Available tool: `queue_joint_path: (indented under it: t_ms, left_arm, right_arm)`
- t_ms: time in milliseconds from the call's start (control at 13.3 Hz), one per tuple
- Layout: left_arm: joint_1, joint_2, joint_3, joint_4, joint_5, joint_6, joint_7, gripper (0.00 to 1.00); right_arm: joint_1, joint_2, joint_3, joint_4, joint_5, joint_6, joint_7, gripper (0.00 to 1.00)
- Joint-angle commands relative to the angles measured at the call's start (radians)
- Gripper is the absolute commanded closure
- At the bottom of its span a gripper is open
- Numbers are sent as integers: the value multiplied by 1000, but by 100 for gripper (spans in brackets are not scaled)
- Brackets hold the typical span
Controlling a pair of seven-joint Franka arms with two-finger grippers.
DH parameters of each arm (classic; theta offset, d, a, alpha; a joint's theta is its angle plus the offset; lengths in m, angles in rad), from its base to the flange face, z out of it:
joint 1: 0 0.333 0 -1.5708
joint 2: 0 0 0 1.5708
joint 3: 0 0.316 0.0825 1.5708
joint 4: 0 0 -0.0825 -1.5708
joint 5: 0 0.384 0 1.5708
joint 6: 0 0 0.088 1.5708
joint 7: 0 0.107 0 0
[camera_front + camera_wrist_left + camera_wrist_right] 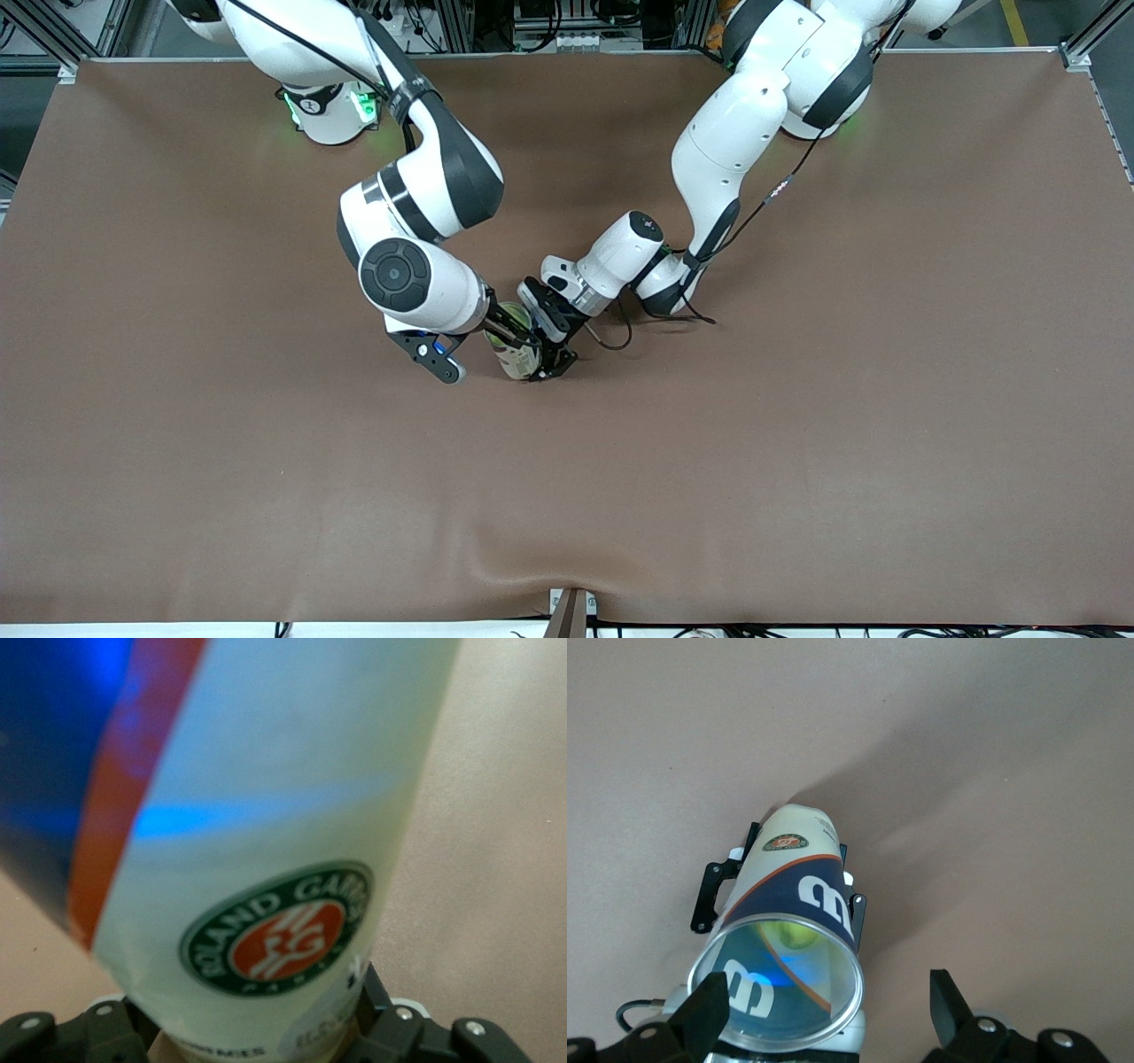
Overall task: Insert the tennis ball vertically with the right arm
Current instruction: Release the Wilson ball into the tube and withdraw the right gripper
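A clear tennis ball can (517,353) with a white, blue and orange label stands upright on the brown table. Its open mouth faces up in the right wrist view (780,979). A yellow-green tennis ball (794,935) lies deep inside the can. My left gripper (537,360) is shut on the can's lower part, and the can's label (266,815) fills the left wrist view above that gripper (248,1032). My right gripper (507,330) hovers just over the can's mouth. It is open and empty (828,1008), with fingers (950,1003) wide apart.
The brown table cloth (797,425) spreads all around the can. A black cable (611,337) lies on it beside the left arm's wrist. The left gripper's fingers (711,895) show on both sides of the can's base in the right wrist view.
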Motion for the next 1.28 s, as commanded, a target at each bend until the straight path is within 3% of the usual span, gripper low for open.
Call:
queue_joint_path:
  t_ms: [0,151,226,301,527,904,1205]
  left_arm:
    - [-2,14,2,24,-3,14,-1,12]
    - [-2,13,2,23,-3,14,-1,12]
    - [-1,13,2,23,-4,14,-1,0]
    - [8,13,2,23,-6,14,-1,0]
    - [12,4,2,21,-3,12,-2,0]
    - [15,-1,-8,4,-10,12,-21,0]
    - [16,-64,-10,-89,-14,12,-59,0]
  right_arm:
    - [-12,-12,0,24,-11,-55,-24,0]
    - [-35,-52,-6,35,-11,-157,-84,0]
    - [-56,-82,-5,37,-11,-168,-99,0]
    - [-81,-108,-5,37,-13,-189,-100,0]
    - [-121,-153,-27,37,-124,-266,-223,0]
    - [-373,-230,-37,37,-146,-306,-531,0]
    - [-547,-250,-38,55,-172,-320,-710,0]
